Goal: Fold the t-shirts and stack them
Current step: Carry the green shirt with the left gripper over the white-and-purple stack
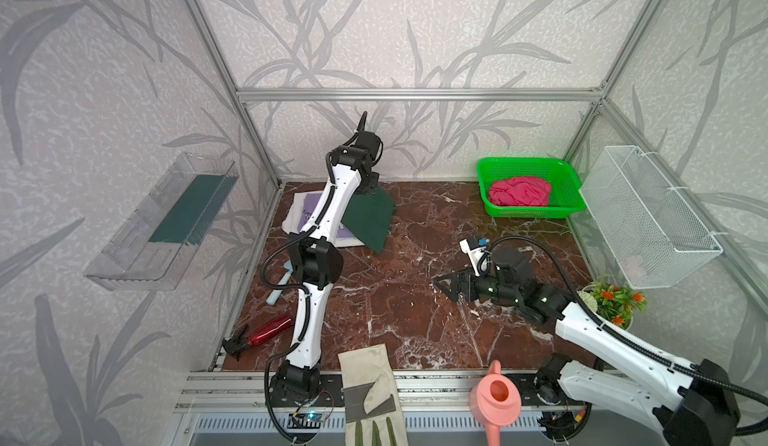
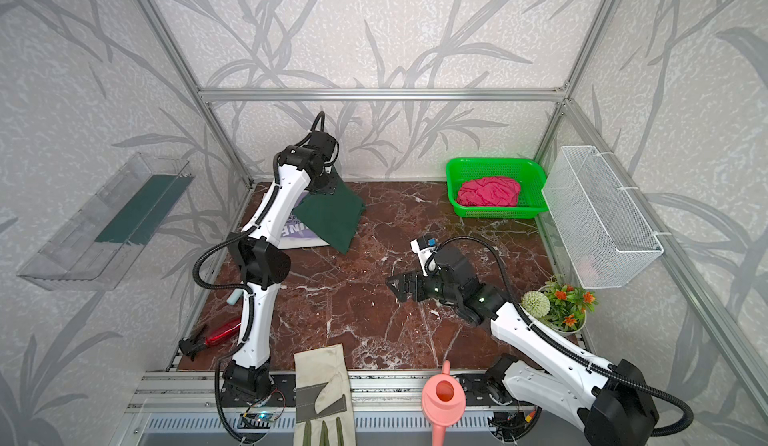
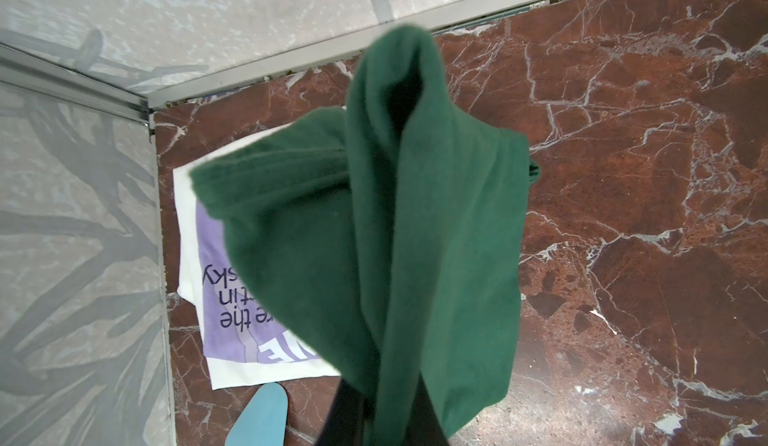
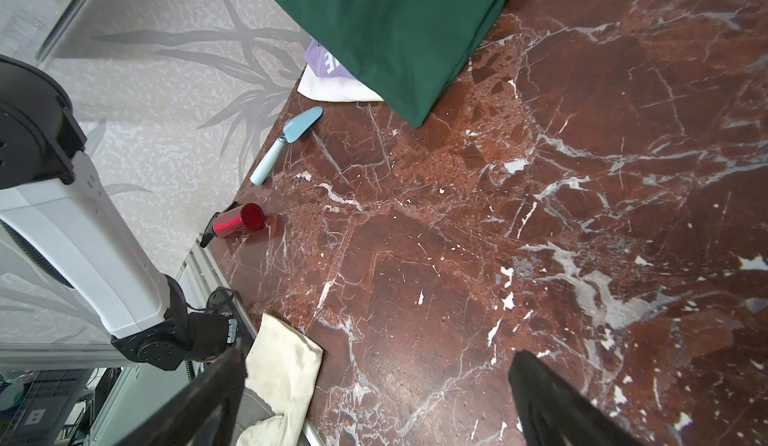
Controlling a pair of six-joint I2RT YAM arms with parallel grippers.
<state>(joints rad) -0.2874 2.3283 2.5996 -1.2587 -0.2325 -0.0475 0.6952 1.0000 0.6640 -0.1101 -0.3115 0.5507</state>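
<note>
So our left fingers (image 3: 345, 415) are clenched on a bunched fold of the green tee (image 3: 374, 236), which hangs off them over the back left corner of the desk (image 1: 415, 298). Right under it sits the white tee with the lilac print (image 3: 224, 281), flat on the desk, so we'd say we're mid-stacking: the green one looks folded and is about to go on top. It hangs a bit off toward the middle of the desk though, so the next move needs a shift back over the pile, a gentle lowering so the folds don't spill, and only then letting go. Our right fingers (image 4: 548, 402) are spread wide with nothing in them, hovering over bare desk near the middle. The pink-red tee (image 1: 519, 192) is crumpled in the green basket (image 1: 569, 182) in the back right corner, unfolded, so that's left to do. Hard to make out: the left fingers are mostly buried in cloth, the lilac print is half covered, only a margin of the white tee shows, and we can't tell whether the green tee's lowest corner touches the desk.
</note>
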